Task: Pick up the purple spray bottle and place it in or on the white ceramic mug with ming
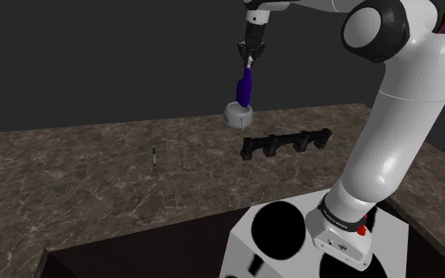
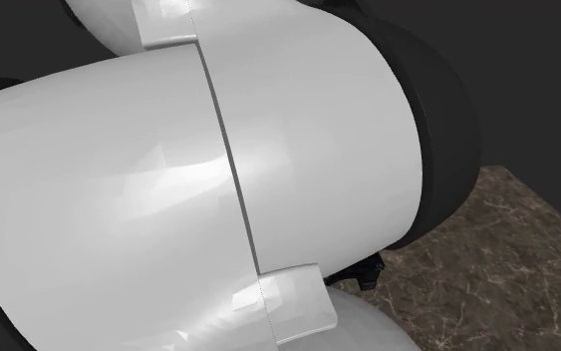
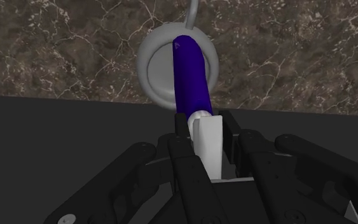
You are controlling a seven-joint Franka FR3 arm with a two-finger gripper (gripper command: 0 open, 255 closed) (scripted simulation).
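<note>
Found claw (image 3: pixel 206 126) closed on the bottle (image 3: pixel 189 75), fingers (image 3: pixel 182 127) pressed against its white spray head. Saw no gap between pads and head in the wrist view. Held the bottle tilted, not plumb, purple body below the grip, base lowest and over the mug (image 3: pixel 151 84). Placed the base within the ring of the mug's rim as seen along the claw. From the shoulder view, put it level with or just above the mug's mouth. Could not settle contact between base and mug.

Judged the bottle light and stiff, probably smooth-shelled, so liable to pivot in a grip taken this high. Judged the head a narrow hold. Preferred the neck just under it, or the body's middle, for a steadier carry. Reckoned the body too tall to sit wholly inside the mug. Expected a lean against the rim on release, with some risk of tipping the mug, itself round-bellied and likely breakable. Advised a slow descent and a late release.

Noted the mug as grey-white, handle pointing away from the dark wall behind it, standing on a brown marbled counter (image 1: pixel 94 166) close to the far edge. Logged a black rack (image 1: pixel 285 144) near the mug, toward the stand (image 1: pixel 292 245). Logged a thin upright stick (image 1: pixel 156 157) well apart from the mug, on the side away from the rack. Traced the white arm (image 1: pixel 394 118) up from the stand and over toward the mug.
</note>
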